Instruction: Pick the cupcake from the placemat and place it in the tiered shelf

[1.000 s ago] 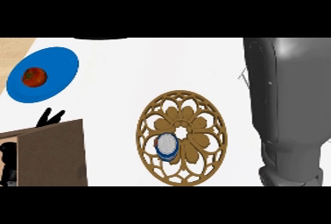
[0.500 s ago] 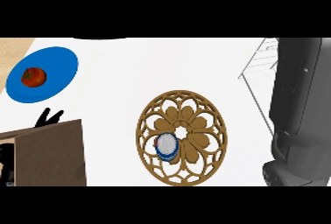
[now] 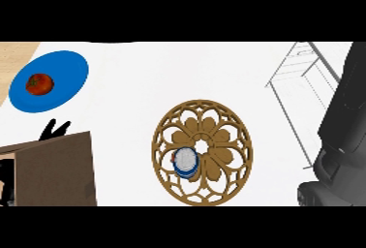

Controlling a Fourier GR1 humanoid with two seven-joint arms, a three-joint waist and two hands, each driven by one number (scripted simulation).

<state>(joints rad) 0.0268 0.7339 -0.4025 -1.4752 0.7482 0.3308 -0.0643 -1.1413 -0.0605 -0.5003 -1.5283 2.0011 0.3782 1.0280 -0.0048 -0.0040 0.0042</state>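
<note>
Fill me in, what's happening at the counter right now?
Nothing is held yet. The cupcake sits on the round placemat, untouched. The right forearm shows at the right edge, in front of the wire tiered shelf; its hand isn't visible. Fingers of the left hand show above a brown box. A tomato rests on a blue plate.
</note>
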